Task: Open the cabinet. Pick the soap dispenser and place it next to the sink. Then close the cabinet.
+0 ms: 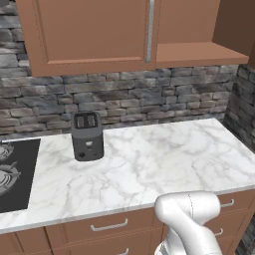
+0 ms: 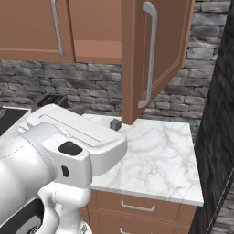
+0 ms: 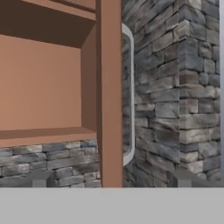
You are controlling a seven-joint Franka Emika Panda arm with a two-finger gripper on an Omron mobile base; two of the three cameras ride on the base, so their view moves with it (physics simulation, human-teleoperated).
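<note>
Overhead, cabinet [image 2: 91,32] right door [image 2: 155,55] swung open, edge toward tool [image 3: 109,183].

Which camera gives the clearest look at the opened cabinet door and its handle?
The right base view: the open door swings out toward the camera, its front and full bar handle showing. The hand view catches the door edge-on, handle behind it. The left base view shows the closed door and the open shelf.

Cut off and hidden parts

The cabinet [image 1: 94,35] runs past the top edge; its open right door [image 2: 155,50] is cropped above. The stove [image 1: 12,174] is cut at the left edge, and the arm [image 2: 50,151] hides part of the toaster [image 2: 50,100] in the right base view.
</note>
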